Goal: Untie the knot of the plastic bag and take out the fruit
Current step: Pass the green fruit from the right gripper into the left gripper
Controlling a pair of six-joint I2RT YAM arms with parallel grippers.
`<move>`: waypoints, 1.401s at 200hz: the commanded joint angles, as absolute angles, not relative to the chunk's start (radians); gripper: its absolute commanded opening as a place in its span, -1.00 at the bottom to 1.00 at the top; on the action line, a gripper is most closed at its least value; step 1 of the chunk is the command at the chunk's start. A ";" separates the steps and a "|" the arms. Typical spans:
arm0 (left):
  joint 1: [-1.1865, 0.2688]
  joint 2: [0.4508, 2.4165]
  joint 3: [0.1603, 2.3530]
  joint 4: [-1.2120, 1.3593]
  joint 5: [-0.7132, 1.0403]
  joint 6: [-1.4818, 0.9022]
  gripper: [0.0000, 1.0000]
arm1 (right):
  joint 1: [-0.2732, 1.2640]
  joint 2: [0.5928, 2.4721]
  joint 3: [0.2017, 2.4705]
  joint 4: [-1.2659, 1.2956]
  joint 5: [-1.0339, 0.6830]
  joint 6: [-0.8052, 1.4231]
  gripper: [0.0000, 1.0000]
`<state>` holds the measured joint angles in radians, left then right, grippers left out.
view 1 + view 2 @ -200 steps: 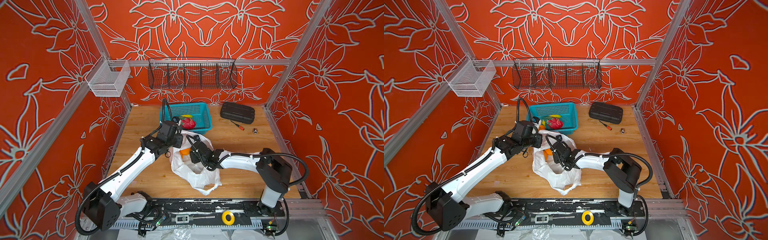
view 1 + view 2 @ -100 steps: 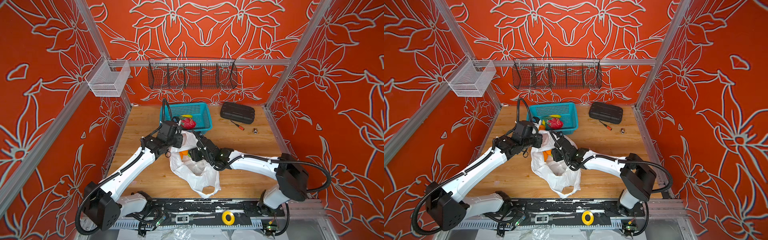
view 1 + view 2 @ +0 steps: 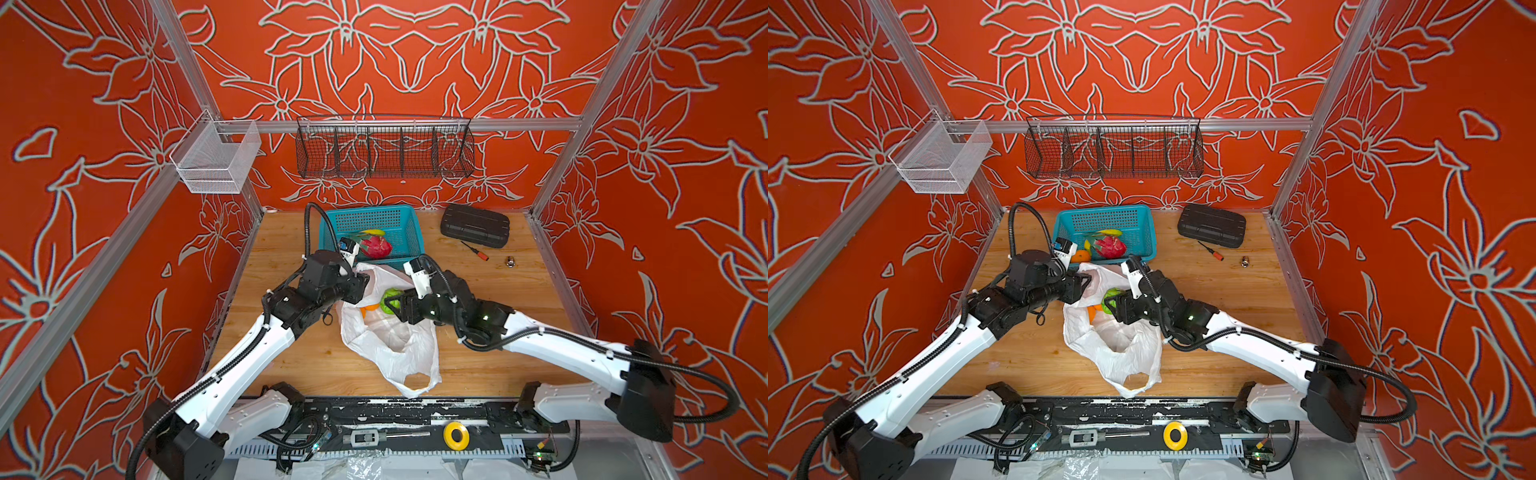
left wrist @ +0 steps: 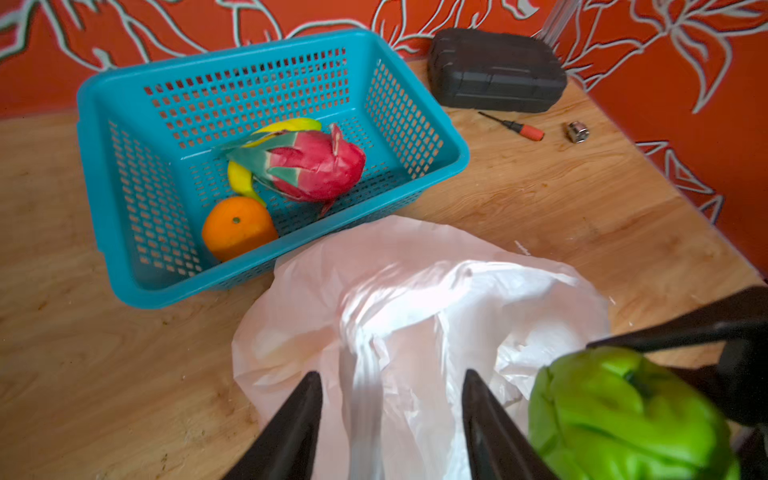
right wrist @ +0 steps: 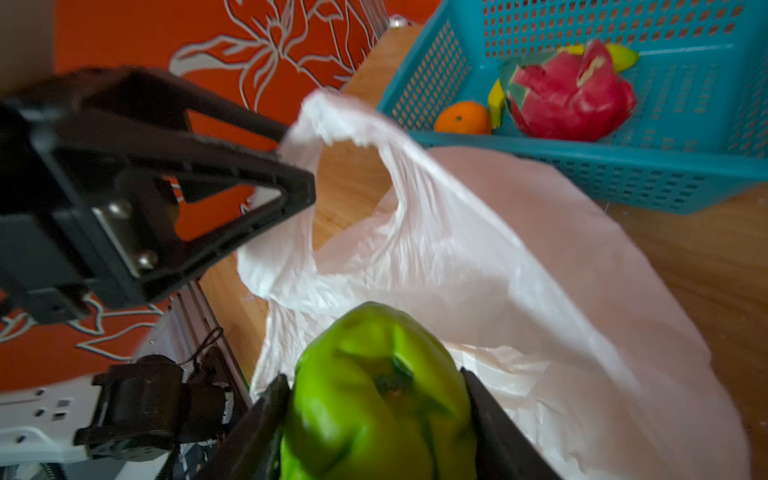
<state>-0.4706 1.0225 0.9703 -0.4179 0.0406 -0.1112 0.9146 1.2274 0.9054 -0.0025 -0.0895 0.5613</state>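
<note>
Fruit (image 5: 376,357), green, clamped in right gripper (image 5: 374,378) over bag's mouth, stem end facing wrist; basket ahead of jaws. Bag (image 3: 390,340) slumped open against basket's near wall, probably touching. Left gripper (image 4: 391,376) spread apart, plastic strip between jaws, unpinched.

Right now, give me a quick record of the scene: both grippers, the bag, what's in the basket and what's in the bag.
left gripper: open, bag plastic between its fingers
right gripper: shut on green fruit, at the bag's mouth
bag: lying on table, mouth open, no knot visible
in basket: dragon fruit, banana, orange
in bag: second orange shows; more cannot be told
elsewhere on table: case, screwdriver
</note>
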 commanded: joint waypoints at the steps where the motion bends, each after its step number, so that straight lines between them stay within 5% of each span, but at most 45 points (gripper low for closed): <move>1: -0.475 0.960 0.980 -0.362 0.108 -0.084 0.15 | 0.871 1.166 0.893 0.040 -0.110 0.611 0.10; 61: -0.608 0.873 0.921 -0.125 0.177 0.142 0.38 | 0.698 1.119 0.960 0.076 -0.195 0.773 0.09; 115: -0.662 0.935 0.938 0.025 0.271 0.345 1.00 | 0.558 1.100 0.919 0.263 -0.387 1.010 0.07; 228: -0.737 1.266 1.135 0.126 0.224 0.542 1.00 | 0.539 1.078 0.888 0.361 -0.548 1.020 0.07; 280: -0.762 1.308 1.158 0.118 0.166 0.538 0.32 | 0.539 1.039 0.887 0.296 -0.522 0.972 0.10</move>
<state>-0.7418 1.2888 1.1282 0.1188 0.1837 0.5243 0.5373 1.0721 0.8875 0.2920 -0.5079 0.9981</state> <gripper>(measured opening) 0.719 0.612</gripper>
